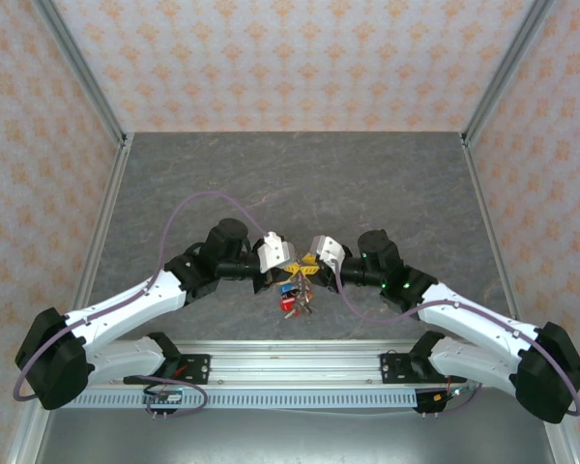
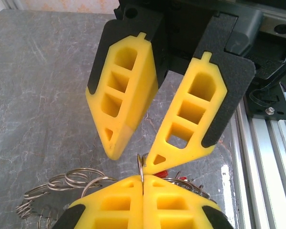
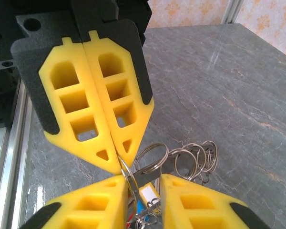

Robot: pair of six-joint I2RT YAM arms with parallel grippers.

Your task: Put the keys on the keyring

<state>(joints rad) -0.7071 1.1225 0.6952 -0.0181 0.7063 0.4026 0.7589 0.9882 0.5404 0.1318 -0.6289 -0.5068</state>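
Our left tool (image 2: 142, 180) is pressed together on the thin wire keyring (image 2: 141, 164), holding it edge-on over the worktop (image 1: 271, 174). Our right tool (image 3: 144, 180) stands apart, and in the left wrist view it comes in from 12 o'clock with its 2 pads either side of the ring. We judge the left should hold rigid while the right nips 1 key and feeds its eye along the split without twisting. The keys (image 1: 292, 295), with small red and blue tags, dangle at 6 o'clock below both tools. Silver rings (image 3: 193, 157) hang in the bunch with the keys.
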